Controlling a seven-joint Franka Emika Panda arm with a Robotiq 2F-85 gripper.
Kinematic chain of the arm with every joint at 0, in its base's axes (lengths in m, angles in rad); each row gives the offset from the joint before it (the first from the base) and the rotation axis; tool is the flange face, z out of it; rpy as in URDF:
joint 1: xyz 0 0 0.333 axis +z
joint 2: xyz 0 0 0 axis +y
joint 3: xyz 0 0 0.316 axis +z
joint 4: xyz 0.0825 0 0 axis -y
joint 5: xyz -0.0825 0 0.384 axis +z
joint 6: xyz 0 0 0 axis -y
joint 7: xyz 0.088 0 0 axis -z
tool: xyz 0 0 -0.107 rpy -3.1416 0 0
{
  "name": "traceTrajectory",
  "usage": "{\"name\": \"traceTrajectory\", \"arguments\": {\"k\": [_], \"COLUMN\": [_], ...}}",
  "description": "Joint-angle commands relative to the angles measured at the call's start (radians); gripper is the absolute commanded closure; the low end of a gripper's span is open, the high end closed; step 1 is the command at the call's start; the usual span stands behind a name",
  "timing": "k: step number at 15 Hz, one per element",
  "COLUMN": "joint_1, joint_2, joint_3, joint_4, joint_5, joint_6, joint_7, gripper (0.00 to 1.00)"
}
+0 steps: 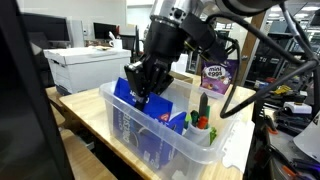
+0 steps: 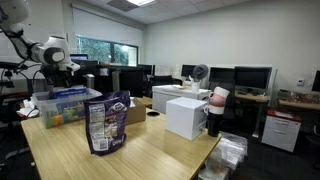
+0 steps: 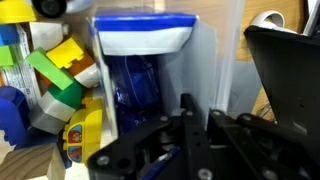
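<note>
My gripper (image 1: pixel 140 97) reaches down into a clear plastic bin (image 1: pixel 165 140) on the wooden table, right at a blue packet (image 1: pixel 124 90) that leans against the bin's wall. In the wrist view the two black fingers (image 3: pixel 186 110) stand almost together just below a blue container with a white rim (image 3: pixel 143 38) and beside a pale translucent wall (image 3: pixel 222 60). I cannot make out anything thin pinched between them. Yellow and green toy blocks (image 3: pixel 58 72) lie to the left. From the far exterior view, the gripper (image 2: pixel 68 78) hangs over the same bin (image 2: pixel 60 108).
A purple mini-eggs bag (image 1: pixel 216 72) stands behind the bin and shows up front in an exterior view (image 2: pixel 107 122). Red and green toys (image 1: pixel 202 115) sit at the bin's near end. A white box (image 2: pixel 186 116) is on the table, and office desks with monitors stand beyond.
</note>
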Motion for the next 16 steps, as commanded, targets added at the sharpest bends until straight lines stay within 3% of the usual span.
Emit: {"name": "traceTrajectory", "arguments": {"k": [1,13,16], "joint_1": [-0.009,-0.002,0.002], "joint_2": [-0.032,-0.052,-0.058], "joint_3": [0.002,-0.016,-0.018], "joint_4": [-0.039,-0.037,-0.031], "joint_5": [0.054,0.026,0.015], "joint_6": [0.003,-0.023,-0.027], "joint_7": [-0.072,-0.082,-0.082], "gripper": [0.64,0.09,0.23]}}
